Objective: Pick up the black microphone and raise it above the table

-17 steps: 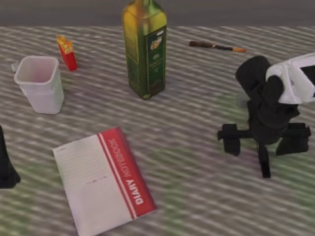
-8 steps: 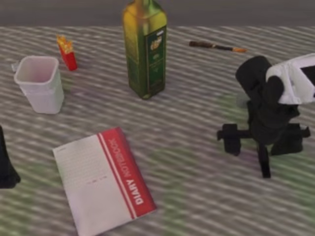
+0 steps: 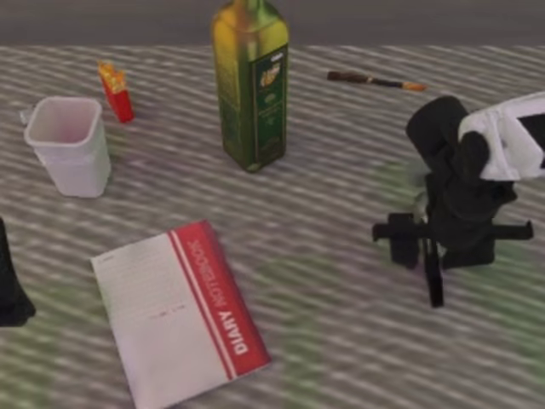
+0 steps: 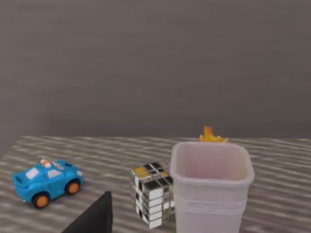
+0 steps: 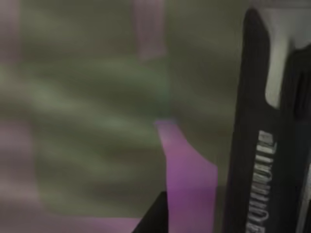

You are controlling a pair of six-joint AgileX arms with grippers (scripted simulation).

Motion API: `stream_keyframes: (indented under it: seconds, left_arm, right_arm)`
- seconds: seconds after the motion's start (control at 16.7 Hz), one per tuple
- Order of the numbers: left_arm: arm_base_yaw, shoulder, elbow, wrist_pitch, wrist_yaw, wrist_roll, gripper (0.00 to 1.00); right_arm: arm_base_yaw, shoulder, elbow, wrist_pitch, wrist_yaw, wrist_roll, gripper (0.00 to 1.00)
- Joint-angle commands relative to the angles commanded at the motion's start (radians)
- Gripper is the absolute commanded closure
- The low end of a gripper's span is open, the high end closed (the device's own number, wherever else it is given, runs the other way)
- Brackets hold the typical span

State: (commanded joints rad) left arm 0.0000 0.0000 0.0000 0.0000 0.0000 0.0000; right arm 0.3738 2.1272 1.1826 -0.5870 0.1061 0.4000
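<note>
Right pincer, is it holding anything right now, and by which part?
The right pincer appears to be still closing on the black microphone, around the upper handle just below the head; the black handle sticks out beneath it. The left arm is parked at the table's left edge.

The right arm reaches in from the right edge, its white link ending in a black wrist pointed down at the table. The right gripper (image 3: 436, 245) sits right of centre — fingers still closing around a slim black stick. The left gripper (image 3: 10, 290) rests parked at the left edge.
</note>
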Motion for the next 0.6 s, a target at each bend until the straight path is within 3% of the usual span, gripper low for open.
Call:
stream_keyframes:
  seconds: [0.48,0.54,0.6]
  left_arm:
    - [0.0,0.0,0.0,0.0,0.0,0.0,0.0]
    - [0.0,0.0,0.0,0.0,0.0,0.0,0.0]
    - [0.0,0.0,0.0,0.0,0.0,0.0,0.0]
  right_arm:
    - [0.0,0.0,0.0,0.0,0.0,0.0,1.0]
    - [0.014,-0.06,0.026,-0.023,-0.057,0.034,1.0]
    - [0.014,-0.06,0.026,-0.022,-0.057,0.033,1.0]
